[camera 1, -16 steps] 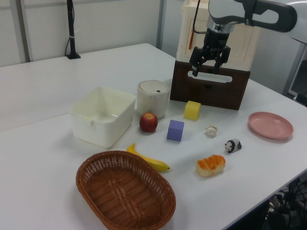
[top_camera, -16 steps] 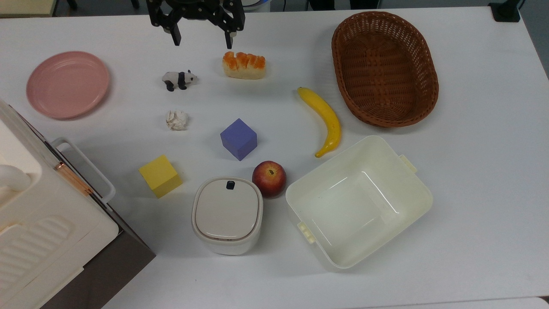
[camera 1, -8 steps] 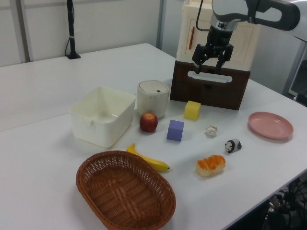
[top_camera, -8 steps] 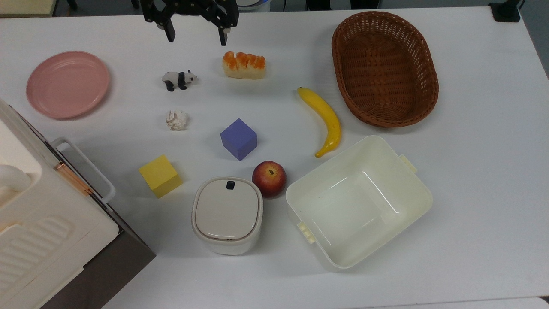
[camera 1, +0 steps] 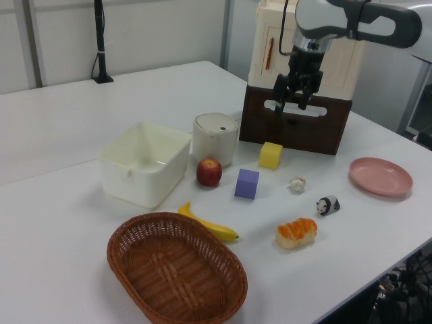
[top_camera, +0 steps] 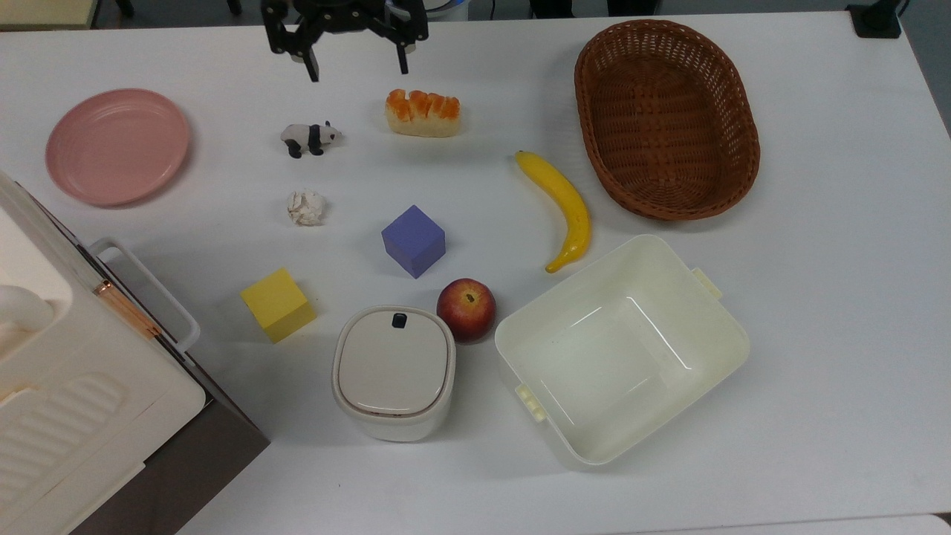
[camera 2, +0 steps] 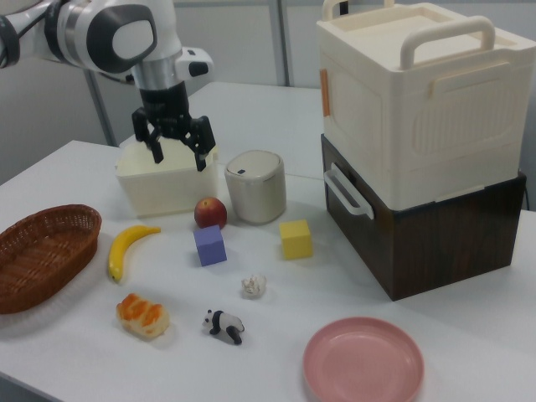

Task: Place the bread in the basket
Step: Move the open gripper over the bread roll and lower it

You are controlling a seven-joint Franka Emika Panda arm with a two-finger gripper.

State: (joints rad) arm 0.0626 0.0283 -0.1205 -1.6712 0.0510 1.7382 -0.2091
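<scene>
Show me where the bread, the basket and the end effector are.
bread (top_camera: 422,113), top view, orange-brown top.
basket (top_camera: 745,160), top view, woven rim.
end effector (top_camera: 358,67), top view, midway between its open fingertips.

Bench (top_camera: 832,312): broad white top spanning nearly the whole top view, matte, with soft shadows.
Second bench (camera 1: 81,108): white, in the left view's upper left, set against the first with a seam running between them.
Wall (camera 1: 162,34): pale panels with thin vertical joints across the left view's top.
Black pole (camera 1: 101,40): upright on a black foot, at the far edge in the left view's upper left.
Floor (top_camera: 929,52): grey strip at the top view's upper right corner.
Light: even and diffuse.
</scene>
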